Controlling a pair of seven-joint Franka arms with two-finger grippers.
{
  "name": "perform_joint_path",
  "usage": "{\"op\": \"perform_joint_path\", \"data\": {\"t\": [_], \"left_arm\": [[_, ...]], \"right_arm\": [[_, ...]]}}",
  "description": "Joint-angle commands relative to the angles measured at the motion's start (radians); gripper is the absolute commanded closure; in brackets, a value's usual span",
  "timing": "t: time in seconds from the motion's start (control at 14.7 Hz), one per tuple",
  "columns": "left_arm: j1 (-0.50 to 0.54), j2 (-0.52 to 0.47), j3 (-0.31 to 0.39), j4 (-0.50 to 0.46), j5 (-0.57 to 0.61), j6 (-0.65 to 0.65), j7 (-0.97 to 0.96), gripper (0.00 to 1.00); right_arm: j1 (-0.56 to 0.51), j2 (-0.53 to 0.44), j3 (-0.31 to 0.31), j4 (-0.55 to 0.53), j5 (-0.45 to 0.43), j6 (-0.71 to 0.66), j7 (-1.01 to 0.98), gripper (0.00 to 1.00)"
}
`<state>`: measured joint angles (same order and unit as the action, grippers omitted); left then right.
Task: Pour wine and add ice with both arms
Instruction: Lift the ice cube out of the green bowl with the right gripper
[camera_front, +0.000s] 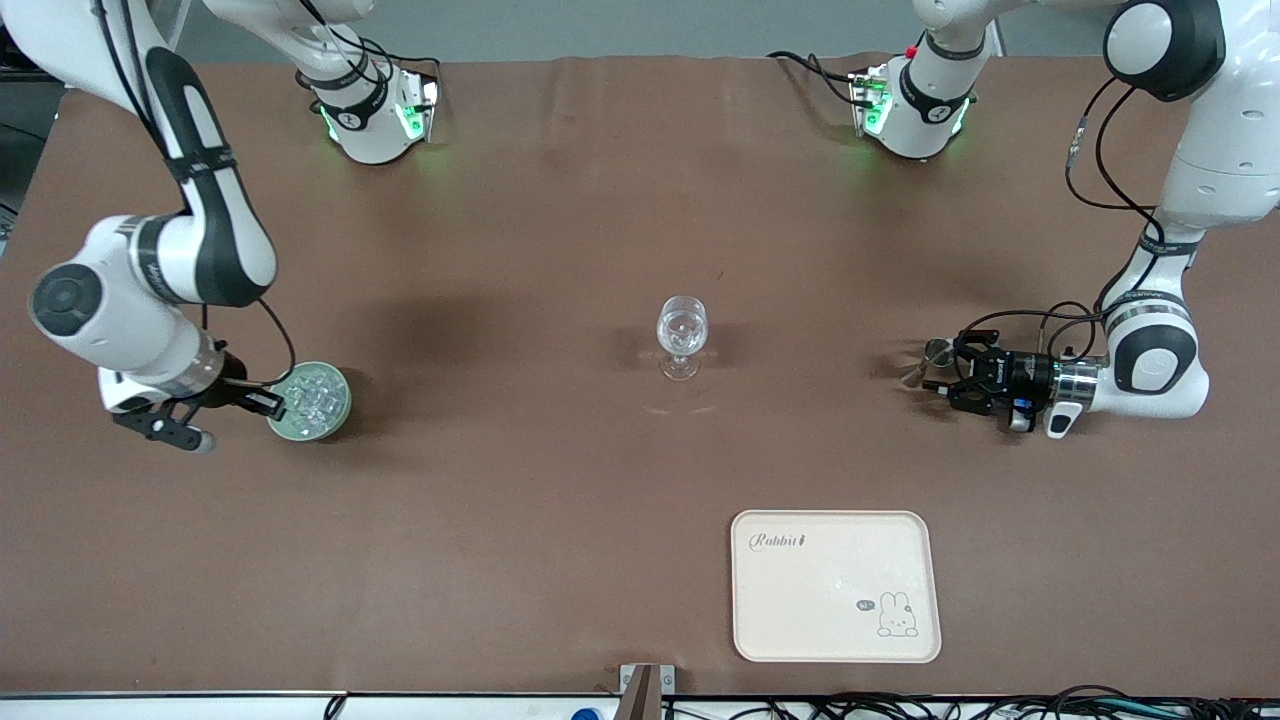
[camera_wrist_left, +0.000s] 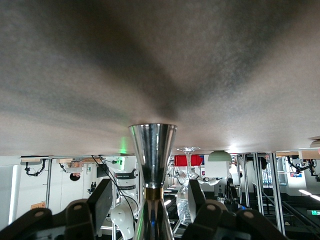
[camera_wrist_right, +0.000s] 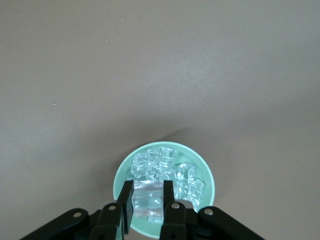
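Rabbit tray on brown table

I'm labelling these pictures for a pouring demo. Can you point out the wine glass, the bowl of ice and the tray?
wine glass (camera_front: 682, 327), front view, on its bowl.
bowl of ice (camera_wrist_right: 206, 172), right wrist view, on its green rim.
tray (camera_front: 790, 600), front view, on its bare middle.

tray | script word "Rabbit" at one corner | small "hi" bubble beside rabbit drawing
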<state>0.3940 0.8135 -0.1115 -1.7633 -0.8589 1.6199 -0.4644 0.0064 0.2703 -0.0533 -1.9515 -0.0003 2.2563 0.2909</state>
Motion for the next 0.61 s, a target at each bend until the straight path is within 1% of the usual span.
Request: {"op": "perform_joint_path", "data": {"t": [0.0, 0.34, 0.41, 0.54], "left_arm": [[-0.006, -0.01, -0.001, -0.019, -0.031, 0.017, 0.017, 0.34], [-0.011, -0.007, -0.002, -0.022, -0.034, 0.021, 0.017, 0.39], [-0.011, -0.008, -0.001, -0.022, -0.034, 0.026, 0.017, 0.39], [-0.011, -0.007, -0.002, -0.024, -0.035, 0.028, 0.017, 0.42]], "right_arm": [[-0.011, -0.011, 0.006, 0.132, -0.004, -0.144, -0.044, 1.0], [-0.005, -0.077, 0.009, 0.293, -0.004, -0.395, -0.13, 1.0], [-0.005, -0.101, 0.01, 0.31, -0.004, -0.456, -0.148, 1.0], [0.015, -0.169, 0.015, 0.301, -0.003, -0.526, -0.153, 1.0]]}}
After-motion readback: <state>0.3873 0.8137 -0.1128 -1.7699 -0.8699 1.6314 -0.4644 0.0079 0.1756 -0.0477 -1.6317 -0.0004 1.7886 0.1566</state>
